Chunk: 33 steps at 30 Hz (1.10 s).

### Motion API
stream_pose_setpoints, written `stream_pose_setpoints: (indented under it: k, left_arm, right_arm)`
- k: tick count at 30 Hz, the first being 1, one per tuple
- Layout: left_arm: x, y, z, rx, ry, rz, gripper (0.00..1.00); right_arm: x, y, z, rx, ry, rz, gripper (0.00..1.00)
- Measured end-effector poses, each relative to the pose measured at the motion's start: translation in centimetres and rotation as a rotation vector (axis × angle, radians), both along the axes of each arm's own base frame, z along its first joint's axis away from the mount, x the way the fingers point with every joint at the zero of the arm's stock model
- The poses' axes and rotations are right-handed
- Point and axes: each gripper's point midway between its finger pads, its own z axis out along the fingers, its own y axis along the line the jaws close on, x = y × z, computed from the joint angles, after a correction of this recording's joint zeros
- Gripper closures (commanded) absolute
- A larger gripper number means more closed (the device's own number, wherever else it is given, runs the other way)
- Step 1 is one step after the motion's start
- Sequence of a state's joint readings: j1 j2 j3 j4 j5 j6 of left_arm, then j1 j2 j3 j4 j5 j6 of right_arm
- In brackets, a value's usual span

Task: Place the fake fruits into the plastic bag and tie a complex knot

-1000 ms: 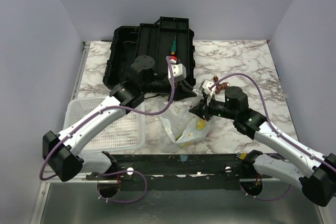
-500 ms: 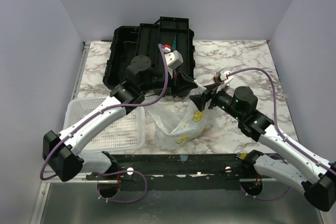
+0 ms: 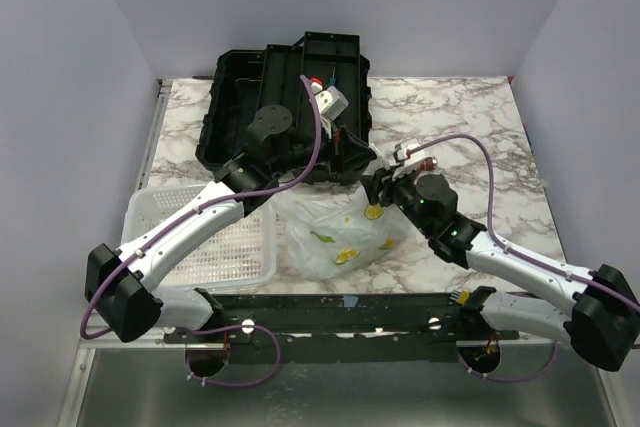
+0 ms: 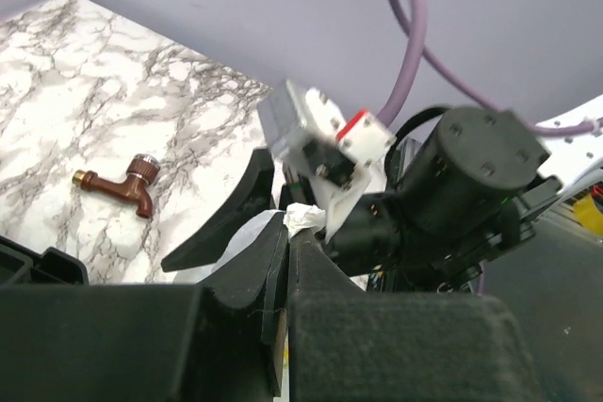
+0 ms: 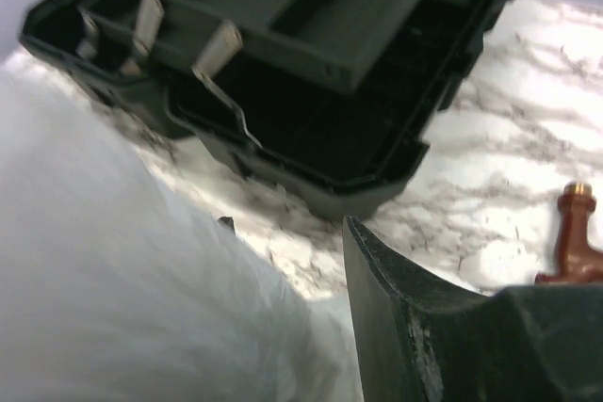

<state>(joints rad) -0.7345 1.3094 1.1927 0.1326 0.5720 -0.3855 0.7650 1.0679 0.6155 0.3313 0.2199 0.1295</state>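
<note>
The plastic bag (image 3: 335, 232) lies slumped on the marble near the front, and yellow-green fake fruits (image 3: 345, 255) show through it. My left gripper (image 3: 352, 159) is at the bag's far right corner. In the left wrist view it (image 4: 290, 233) is shut, with a wad of white bag handle (image 4: 306, 217) sticking out past its tips. My right gripper (image 3: 378, 190) is right beside it. In the right wrist view it (image 5: 287, 223) has its fingers apart, with blurred white bag plastic (image 5: 141, 289) between them and hiding the left one. No knot shows.
An open black toolbox (image 3: 290, 107) stands at the back, just behind both grippers, and shows in the right wrist view (image 5: 311, 72). A white perforated basket (image 3: 215, 242) sits at the front left. A brown tap (image 3: 422, 158) lies to the right of the grippers.
The bag has sunk and spread wider on the table. My right gripper has moved back, close to my left gripper, which has shifted slightly back and right.
</note>
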Motion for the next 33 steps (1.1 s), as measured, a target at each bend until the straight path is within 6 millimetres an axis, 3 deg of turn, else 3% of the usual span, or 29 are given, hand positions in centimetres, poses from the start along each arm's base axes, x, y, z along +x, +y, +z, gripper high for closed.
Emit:
stream_pose_setpoints:
  k: [1, 5, 8, 14, 19, 24, 28, 33]
  left_arm:
    - [0.1, 0.0, -0.1, 0.003, 0.007, 0.005, 1.0]
    - [0.3, 0.3, -1.1, 0.035, 0.044, 0.026, 1.0]
    - [0.8, 0.7, -1.8, 0.055, 0.068, 0.051, 1.0]
    - [2.8, 2.2, -2.7, 0.092, 0.081, 0.118, 1.0]
    - [5.4, 3.0, -2.7, 0.137, 0.06, 0.16, 1.0]
    - [5.8, 3.6, -3.1, 0.172, 0.056, 0.175, 1.0]
    - [7.3, 5.3, -4.5, 0.232, 0.127, 0.251, 1.0]
    - [9.2, 6.3, -8.1, 0.341, 0.228, 0.312, 1.0]
  right_arm:
    - [0.0, -0.1, -1.1, -0.011, 0.002, -0.003, 0.51]
    - [-0.3, -0.3, -4.5, -0.052, 0.005, 0.008, 0.78]
    - [-0.3, 0.1, -5.0, -0.055, -0.023, 0.031, 0.89]
    - [-1.3, 0.7, -5.3, -0.048, -0.03, 0.097, 0.99]
    - [-1.8, 0.8, -4.0, -0.019, -0.055, 0.123, 0.99]
    - [-2.2, 0.6, -3.6, -0.01, -0.055, 0.124, 0.99]
    - [-2.6, 0.2, -2.1, 0.013, -0.083, 0.124, 0.99]
    - [-3.1, -0.3, -1.5, 0.01, -0.095, 0.127, 0.99]
